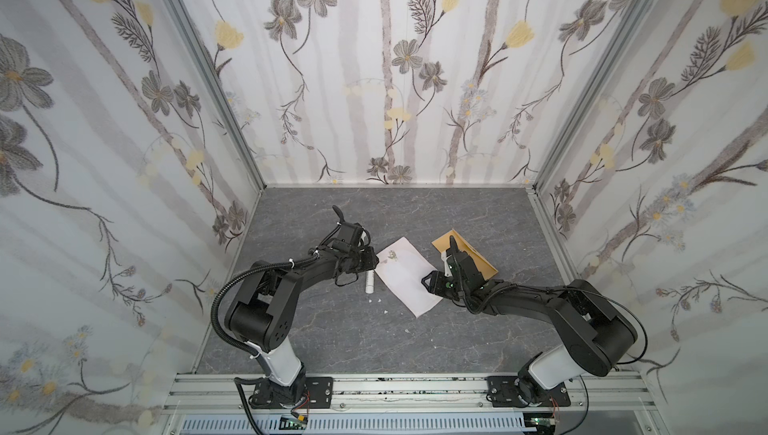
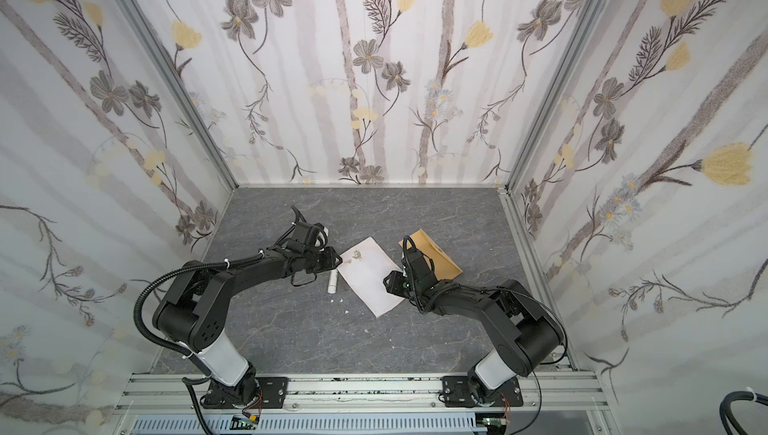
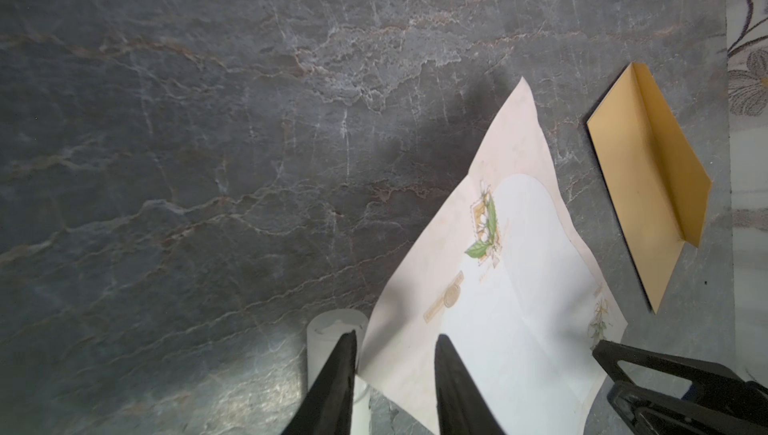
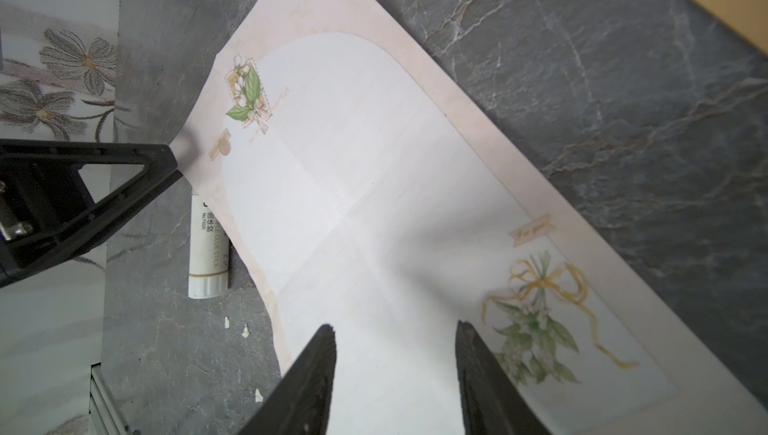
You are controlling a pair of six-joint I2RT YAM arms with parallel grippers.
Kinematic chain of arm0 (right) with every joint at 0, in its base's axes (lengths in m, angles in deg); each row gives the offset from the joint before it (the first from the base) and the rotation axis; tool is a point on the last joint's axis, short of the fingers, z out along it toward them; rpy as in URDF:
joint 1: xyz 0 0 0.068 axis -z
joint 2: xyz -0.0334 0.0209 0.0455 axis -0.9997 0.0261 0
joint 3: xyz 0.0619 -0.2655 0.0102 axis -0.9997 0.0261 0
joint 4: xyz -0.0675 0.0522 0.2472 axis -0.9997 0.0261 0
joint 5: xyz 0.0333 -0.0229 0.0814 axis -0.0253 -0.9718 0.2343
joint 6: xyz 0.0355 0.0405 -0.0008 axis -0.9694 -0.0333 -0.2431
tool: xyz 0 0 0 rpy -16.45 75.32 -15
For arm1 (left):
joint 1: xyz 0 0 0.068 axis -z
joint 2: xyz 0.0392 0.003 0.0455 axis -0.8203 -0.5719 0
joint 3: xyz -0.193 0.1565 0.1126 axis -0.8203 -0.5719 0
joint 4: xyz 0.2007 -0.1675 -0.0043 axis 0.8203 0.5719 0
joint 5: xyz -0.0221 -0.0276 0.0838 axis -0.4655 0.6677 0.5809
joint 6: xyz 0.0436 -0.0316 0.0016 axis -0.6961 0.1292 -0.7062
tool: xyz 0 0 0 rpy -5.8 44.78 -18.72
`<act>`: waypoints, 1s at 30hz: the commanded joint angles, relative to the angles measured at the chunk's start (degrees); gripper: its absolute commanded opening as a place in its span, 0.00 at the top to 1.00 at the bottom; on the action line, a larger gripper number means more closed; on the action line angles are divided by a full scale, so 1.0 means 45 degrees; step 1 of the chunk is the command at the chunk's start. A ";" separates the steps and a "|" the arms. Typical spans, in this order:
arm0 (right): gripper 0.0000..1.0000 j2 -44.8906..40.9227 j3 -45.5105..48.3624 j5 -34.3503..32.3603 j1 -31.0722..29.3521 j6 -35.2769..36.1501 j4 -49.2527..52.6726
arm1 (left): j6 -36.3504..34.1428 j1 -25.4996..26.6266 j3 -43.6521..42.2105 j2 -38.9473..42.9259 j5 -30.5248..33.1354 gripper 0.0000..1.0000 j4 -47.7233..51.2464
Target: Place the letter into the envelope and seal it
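The letter (image 1: 405,273) lies printed side up on the counter (image 1: 332,329) between the two arms, outside the envelope (image 1: 478,257), which lies just beside it on the right arm's side, partly under that arm. In the left wrist view the envelope (image 3: 640,188) has its flap raised along the crease. This probably leaves the mouth free for loading.

The left tool (image 3: 397,335) straddles the letter's near edge. One finger is over the glue stick (image 4: 208,246) and the other over the paper, with a clear gap between them, so it is released and pinches nothing. That stance suggests it is set to nip the edge, which curls up slightly there. The right tool (image 4: 395,325) hangs over the opposite end of the letter (image 4: 374,204), close to the ribboned bouquet print. Its jaws are spread and it holds nothing; it is likely there to pin or fold the sheet.

Crossing creases mark the middle of the sheet, so it probably has to be folded before it fits the narrow envelope.

The glue stick lies against the letter's edge, one end tucked under the paper, handy for sealing. Its label reads "GLUE STICK" and "固体胶", and the number beside that is too small to trust. A small banner (image 4: 532,229) on the letter seems to say "For you". Other script near the stamp print is too faint to read. A few white scraps (image 4: 245,331) lie on the counter nearby.
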 commanded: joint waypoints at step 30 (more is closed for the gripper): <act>0.57 0.1093 -0.0138 0.0277 0.0126 0.0196 -0.0609 | -0.0096 0.0192 0.1041 -0.1419 -0.0484 0.51 -0.1117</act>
